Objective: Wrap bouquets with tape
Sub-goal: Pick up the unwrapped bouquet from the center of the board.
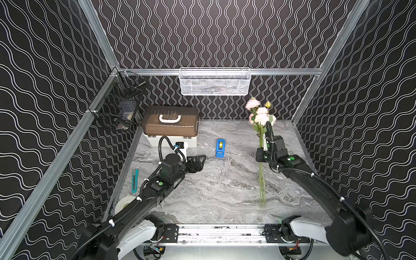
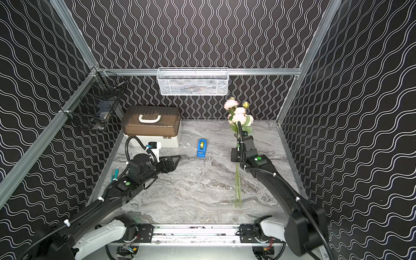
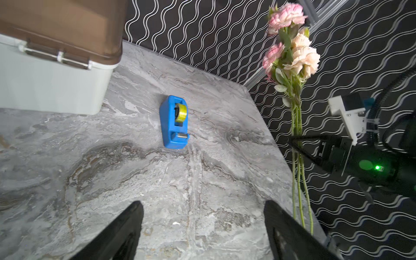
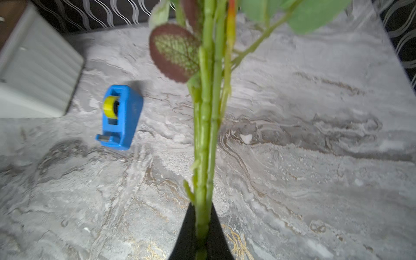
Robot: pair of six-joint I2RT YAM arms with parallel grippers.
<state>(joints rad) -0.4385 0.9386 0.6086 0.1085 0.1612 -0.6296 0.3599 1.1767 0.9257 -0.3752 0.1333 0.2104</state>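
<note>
The bouquet (image 1: pixel 261 117) looks light and floppy, so it is best gripped on its bunched stems. It is held upright near the right edge of the desk (image 1: pixel 213 191), with the right fingers (image 4: pixel 185 238) clamped mid-stem. The left fingers (image 3: pixel 121 234) are apart, facing the tape (image 1: pixel 220 148) toward the back edge.

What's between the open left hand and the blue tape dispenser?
Only bare marble table between left hand and tape dispenser, per the left wrist view.
</note>
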